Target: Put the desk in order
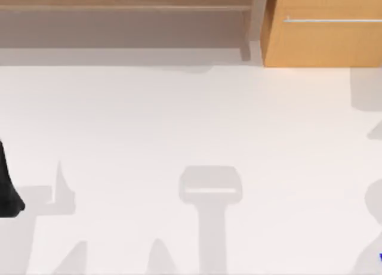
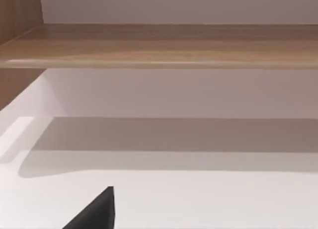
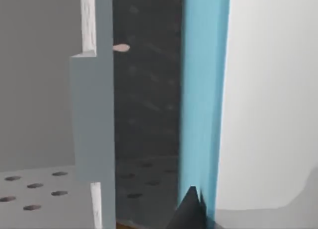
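The desk (image 1: 191, 138) is a broad white tabletop. Along its far side stands a light-brown wooden shelf unit (image 1: 125, 6), and to the right of it an orange-wood drawer (image 1: 322, 42) with a slim silver bar handle (image 1: 331, 20). My left arm (image 1: 8, 185) shows as a black shape at the left edge of the table. In the left wrist view a black tip of my left gripper (image 2: 94, 213) hangs over the white top, facing the shelf board (image 2: 159, 45). A black tip of my right gripper (image 3: 190, 211) sits against a blue upright edge (image 3: 203, 90).
Grey shadows of the arms fall across the front and right of the tabletop. A small blue speck (image 1: 379, 257) sits at the front right corner. In the right wrist view a dark panel (image 3: 146, 114) and a grey perforated surface (image 3: 35, 189) lie beside the blue edge.
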